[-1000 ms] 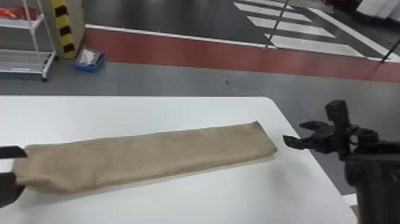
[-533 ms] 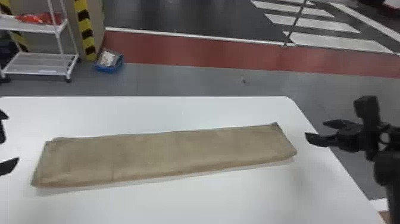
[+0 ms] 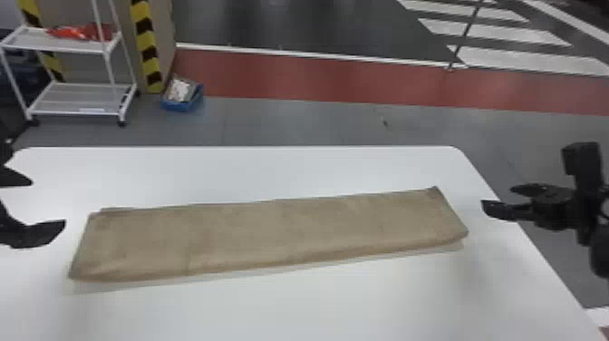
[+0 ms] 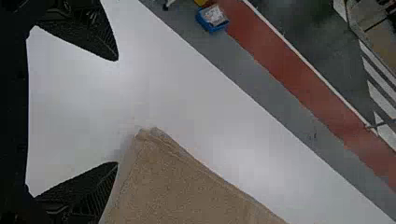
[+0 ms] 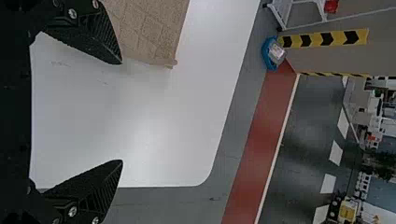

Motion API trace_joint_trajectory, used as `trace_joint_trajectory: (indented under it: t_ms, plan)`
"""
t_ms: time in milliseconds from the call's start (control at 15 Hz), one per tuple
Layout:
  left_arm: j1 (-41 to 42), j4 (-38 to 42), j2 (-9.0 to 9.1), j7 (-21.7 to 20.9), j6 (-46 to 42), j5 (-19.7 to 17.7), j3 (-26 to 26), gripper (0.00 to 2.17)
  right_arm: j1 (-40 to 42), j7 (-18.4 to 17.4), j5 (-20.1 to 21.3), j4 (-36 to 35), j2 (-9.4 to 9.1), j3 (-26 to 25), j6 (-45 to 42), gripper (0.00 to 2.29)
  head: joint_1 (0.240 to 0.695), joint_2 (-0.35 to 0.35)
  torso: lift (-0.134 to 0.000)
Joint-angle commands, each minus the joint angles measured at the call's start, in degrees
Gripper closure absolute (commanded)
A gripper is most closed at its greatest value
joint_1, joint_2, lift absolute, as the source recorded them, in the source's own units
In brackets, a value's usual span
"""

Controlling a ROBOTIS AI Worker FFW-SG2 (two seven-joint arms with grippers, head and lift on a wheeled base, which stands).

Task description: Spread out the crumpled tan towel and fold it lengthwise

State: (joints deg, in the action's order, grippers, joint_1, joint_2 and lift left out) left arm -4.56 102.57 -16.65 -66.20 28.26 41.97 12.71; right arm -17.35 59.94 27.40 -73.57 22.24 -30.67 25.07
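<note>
Across the worktop (image 3: 272, 308) lies the tan towel (image 3: 272, 236), folded long, so with my left claw (image 4: 116, 111) and right claw (image 5: 122, 112) both agape near the worktop's ends, I should lift straight up, dragging no layer.

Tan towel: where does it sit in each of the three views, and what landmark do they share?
Head view: the towel lies lengthwise across the middle of the table.
Left wrist view: the towel's left end is beside one finger of the open left hand.
Right wrist view: its right end is by one finger of the open right hand.
Shared landmark: the blue bin beyond the table.
</note>
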Motion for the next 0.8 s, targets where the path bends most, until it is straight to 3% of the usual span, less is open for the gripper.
trace_joint_trajectory:
  t_ms: [0,200,733]
  plan:
    - [-1.9,-1.5,1.53,0.9,6.9,-1.7,-0.2,0.11,-0.4,0.0,-1.6,0.0,0.00,-0.3,3.2,0.15,0.695,-0.176,-0.124]
    - [-3.1,-2.5,1.62,1.6,16.4,-6.3,-0.1,0.15,-0.5,0.0,-2.0,-0.1,0.00,-0.9,4.2,0.15,0.695,-0.176,-0.124]
    - [-2.5,-1.9,2.58,1.9,19.2,-6.4,0.5,0.15,-0.4,-0.3,-3.4,-0.2,0.00,-1.5,4.4,0.14,0.695,-0.182,-0.124]
